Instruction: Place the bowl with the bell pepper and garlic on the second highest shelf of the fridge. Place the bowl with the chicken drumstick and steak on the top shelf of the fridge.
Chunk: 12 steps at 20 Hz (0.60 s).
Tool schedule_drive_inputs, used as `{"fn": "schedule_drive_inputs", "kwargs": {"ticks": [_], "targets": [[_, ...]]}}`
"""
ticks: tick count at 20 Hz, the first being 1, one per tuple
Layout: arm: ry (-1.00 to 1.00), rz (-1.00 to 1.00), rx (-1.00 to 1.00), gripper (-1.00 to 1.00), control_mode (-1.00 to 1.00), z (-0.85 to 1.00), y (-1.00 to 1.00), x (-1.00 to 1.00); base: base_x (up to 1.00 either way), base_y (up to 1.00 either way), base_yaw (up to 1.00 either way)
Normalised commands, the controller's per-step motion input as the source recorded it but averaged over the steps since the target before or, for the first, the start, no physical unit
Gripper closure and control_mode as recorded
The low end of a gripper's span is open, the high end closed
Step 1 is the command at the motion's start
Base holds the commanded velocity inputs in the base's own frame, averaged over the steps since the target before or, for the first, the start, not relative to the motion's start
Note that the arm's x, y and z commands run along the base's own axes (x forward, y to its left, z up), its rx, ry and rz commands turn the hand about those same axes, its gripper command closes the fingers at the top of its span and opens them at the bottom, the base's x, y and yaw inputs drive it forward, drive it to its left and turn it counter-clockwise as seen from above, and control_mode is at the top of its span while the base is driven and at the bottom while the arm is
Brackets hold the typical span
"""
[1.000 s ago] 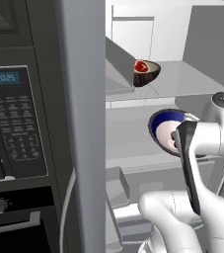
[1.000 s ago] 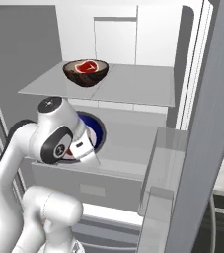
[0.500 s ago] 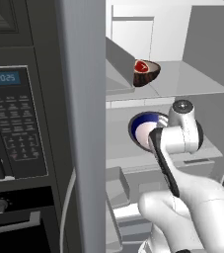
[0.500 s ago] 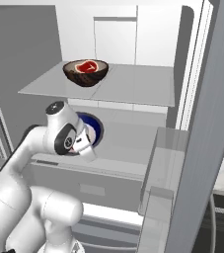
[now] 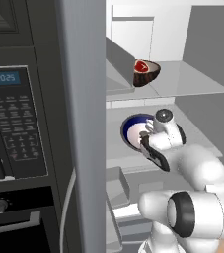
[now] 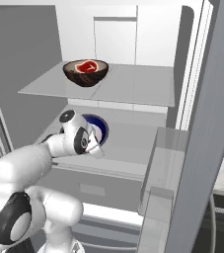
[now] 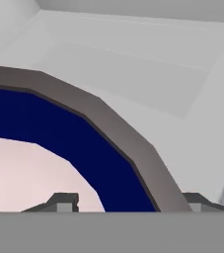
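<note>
Blue bowl (image 5: pixel 133 131) sitting on the broad second shelf (image 6: pixel 128 148) inside the fridge (image 6: pixel 192 99), toward its left half, tilted in the hand view with its rim between the two fingertips (image 7: pixel 64 201). Gripper (image 7: pixel 128 205) straddling that rim, jaws spread either side of it; cannot tell whether they press on it. White arm body covering much of the bowl from both base cameras. Above, brown bowl (image 6: pixel 86 72) with the steak (image 6: pixel 88 66) on the thin top shelf (image 6: pixel 133 86). Black oven (image 5: pixel 15 123) left of the fridge wall. Bare shelf open to the right of the blue bowl; door bin (image 6: pixel 168 148) near the front right edge.
</note>
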Motion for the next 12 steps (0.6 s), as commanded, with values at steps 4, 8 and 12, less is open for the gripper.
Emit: {"fn": "schedule_drive_inputs", "kwargs": {"ticks": [4, 8, 12], "targets": [[0.05, 0.0, 0.0, 1.0, -1.0, -0.1, 0.0, 0.96, 0.0, 0.0, 0.0], [0.1, -0.02, 0.0, -1.0, -1.0, 0.05, 0.03, 0.18, 0.0, 0.0, 0.0], [0.02, -0.03, 0.0, -1.0, -1.0, 0.59, 0.0, -0.04, 0.0, 0.0, 0.0]]}}
